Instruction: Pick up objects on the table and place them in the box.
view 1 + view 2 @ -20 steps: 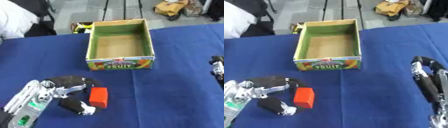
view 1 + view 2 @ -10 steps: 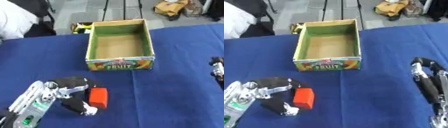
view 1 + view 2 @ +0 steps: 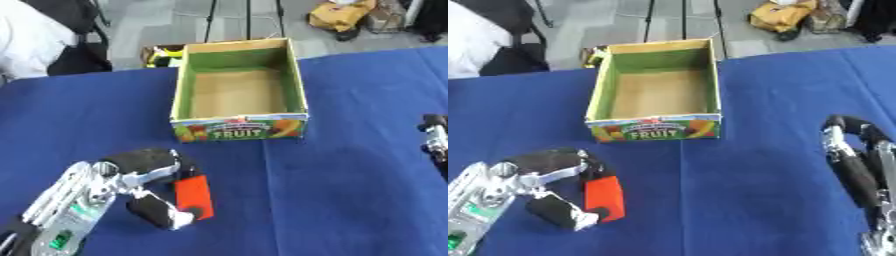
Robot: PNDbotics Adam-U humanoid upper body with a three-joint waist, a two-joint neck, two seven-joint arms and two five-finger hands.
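A small red block (image 3: pixel 194 195) lies on the blue table (image 3: pixel 350 165), in front of the box and to its left. My left hand (image 3: pixel 96 187) comes in from the lower left, its fingers and thumb curved round the block from the left, one above it and one below. The cardboard fruit box (image 3: pixel 238 92) stands open and empty at the middle back, its printed FRUIT panel facing me. At the right edge my right hand (image 3: pixel 857 172) hovers with its fingers straight, holding nothing.
Behind the table's far edge are a yellow and black thing (image 3: pixel 162 54) on the floor, stand legs, and bags. A person in white sits at the upper left corner. Blue cloth stretches between the box and my right hand.
My left hand has slid a little and its fingers have closed in further round the red block. The right hand has stayed where it was.
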